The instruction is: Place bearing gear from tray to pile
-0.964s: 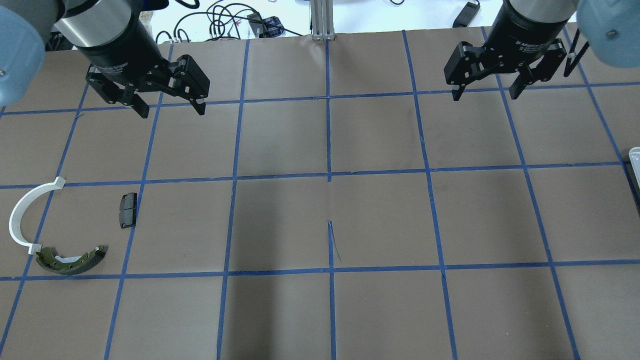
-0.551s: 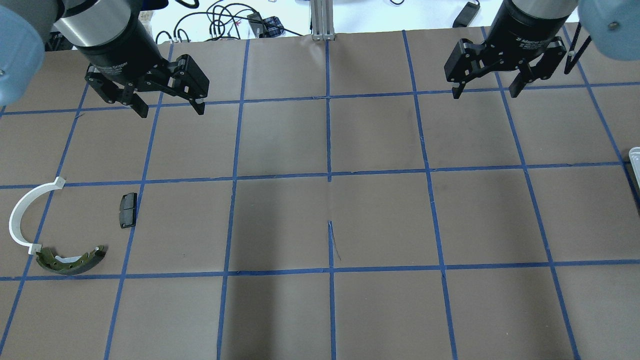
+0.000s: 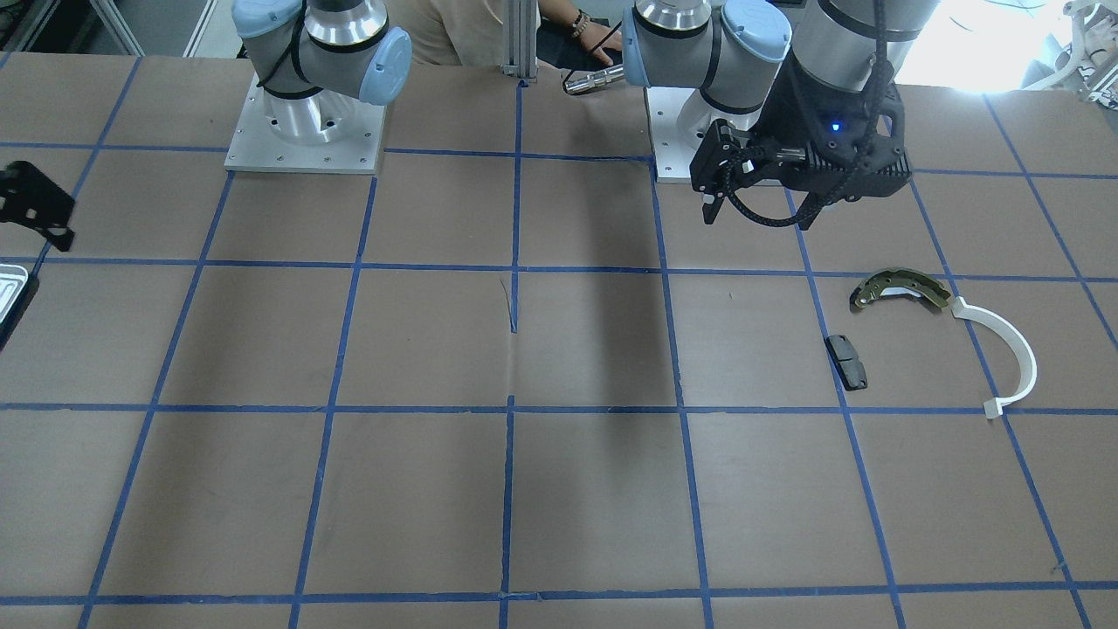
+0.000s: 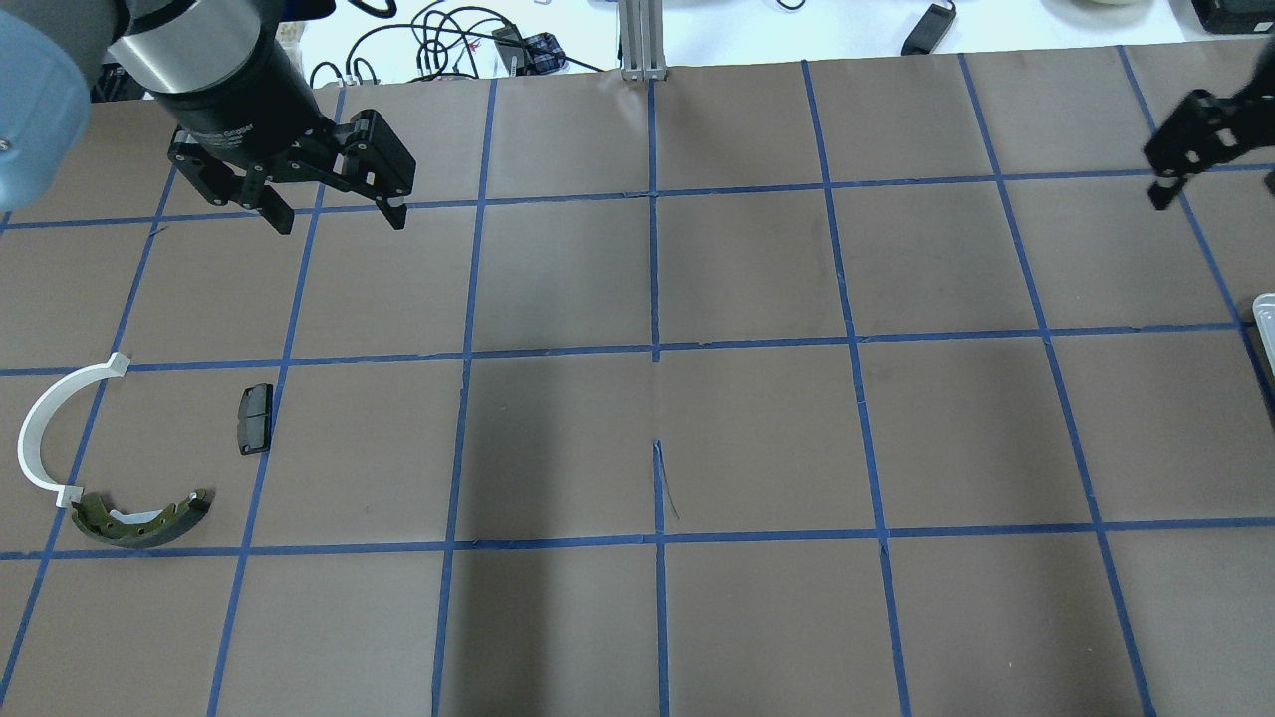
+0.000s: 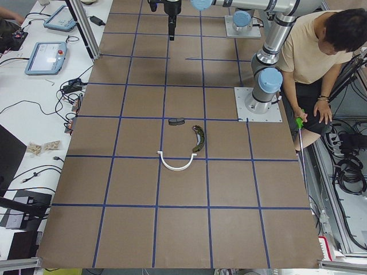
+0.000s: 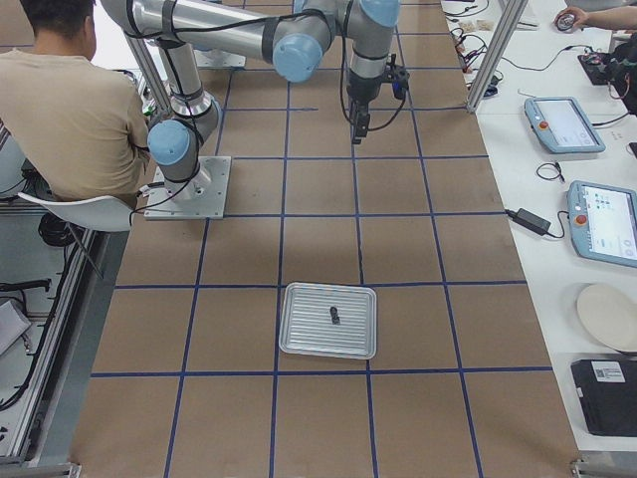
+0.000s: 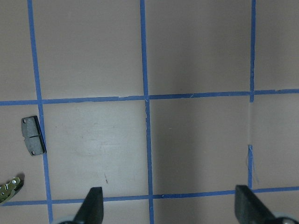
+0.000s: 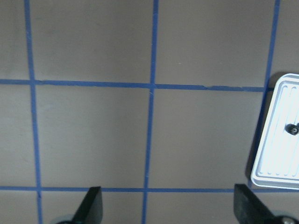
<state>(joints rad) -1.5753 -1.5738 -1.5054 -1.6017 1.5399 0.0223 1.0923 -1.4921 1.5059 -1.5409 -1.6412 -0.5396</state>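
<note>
The tray (image 6: 299, 344) lies near the table's right end, and only its corner (image 4: 1265, 319) shows in the overhead view. A small dark bearing gear (image 6: 334, 318) sits in it, also seen in the right wrist view (image 8: 293, 128). The pile is at the left end: an olive brake shoe (image 4: 139, 518), a white arc (image 4: 45, 428) and a black pad (image 4: 254, 418). My left gripper (image 4: 341, 221) is open and empty, high above the table behind the pile. My right gripper (image 4: 1215, 189) is open and empty at the right edge, short of the tray (image 8: 275, 140).
An aluminium post (image 4: 642, 40) stands at the table's far edge, with cables behind it. A seated operator (image 6: 70, 110) is beside the robot bases. Tablets (image 6: 602, 219) and a charger lie on the white side bench.
My right gripper has moved right, from over the upper-right squares to the view's right edge. The left gripper and the pile have not moved.
</note>
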